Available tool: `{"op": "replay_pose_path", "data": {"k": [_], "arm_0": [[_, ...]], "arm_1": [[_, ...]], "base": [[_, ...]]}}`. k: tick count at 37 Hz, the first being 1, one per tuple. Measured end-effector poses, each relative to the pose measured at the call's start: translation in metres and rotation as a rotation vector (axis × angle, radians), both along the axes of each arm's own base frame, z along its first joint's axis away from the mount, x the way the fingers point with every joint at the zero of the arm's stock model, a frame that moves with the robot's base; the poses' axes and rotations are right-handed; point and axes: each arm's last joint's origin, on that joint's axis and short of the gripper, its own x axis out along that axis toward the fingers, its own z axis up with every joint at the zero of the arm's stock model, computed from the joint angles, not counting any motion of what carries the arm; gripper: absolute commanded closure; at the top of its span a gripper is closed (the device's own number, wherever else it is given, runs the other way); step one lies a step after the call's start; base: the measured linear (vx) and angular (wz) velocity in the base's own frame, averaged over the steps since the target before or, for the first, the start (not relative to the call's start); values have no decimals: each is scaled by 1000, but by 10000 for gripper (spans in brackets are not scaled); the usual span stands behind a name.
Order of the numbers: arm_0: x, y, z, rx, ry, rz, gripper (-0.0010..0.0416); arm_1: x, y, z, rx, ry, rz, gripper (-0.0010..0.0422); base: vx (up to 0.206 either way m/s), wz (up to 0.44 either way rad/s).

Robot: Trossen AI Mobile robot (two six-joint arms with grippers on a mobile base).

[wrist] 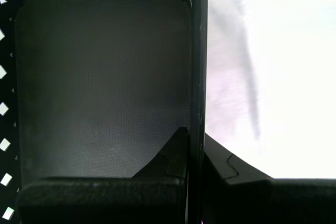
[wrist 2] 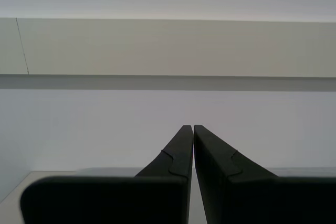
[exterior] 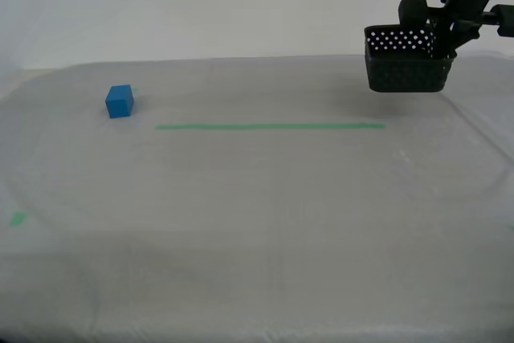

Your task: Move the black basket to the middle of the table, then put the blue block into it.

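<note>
The first gripper (wrist: 195, 153) was clamped on one wall of the black basket (exterior: 405, 60), holding it clear of the table (exterior: 265, 222), above the end of the green tape line (exterior: 270, 126) farthest from the blue block (exterior: 120, 101). The table's middle lay back along that line, toward the block. The second gripper (wrist 2: 193, 129) was pressed together on nothing, facing a wall.

No readable text, labels, brands or numbers anywhere.
</note>
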Motion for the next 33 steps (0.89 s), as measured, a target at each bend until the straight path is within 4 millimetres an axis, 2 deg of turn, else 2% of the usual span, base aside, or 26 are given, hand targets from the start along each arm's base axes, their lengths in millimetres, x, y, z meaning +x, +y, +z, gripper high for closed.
{"op": "replay_pose_path", "data": {"k": [7, 21, 33], "arm_0": [[-4, 24, 0, 32, 23, 64, 406], [-15, 89, 0, 59, 27, 154, 406], [-32, 146, 1, 82, 19, 241, 406]], "arm_1": [[0, 0, 0, 0, 0, 0, 412], [0, 0, 0, 0, 0, 0, 412], [0, 0, 0, 0, 0, 0, 412]], "base": [[0, 0], [0, 0], [0, 0]]}}
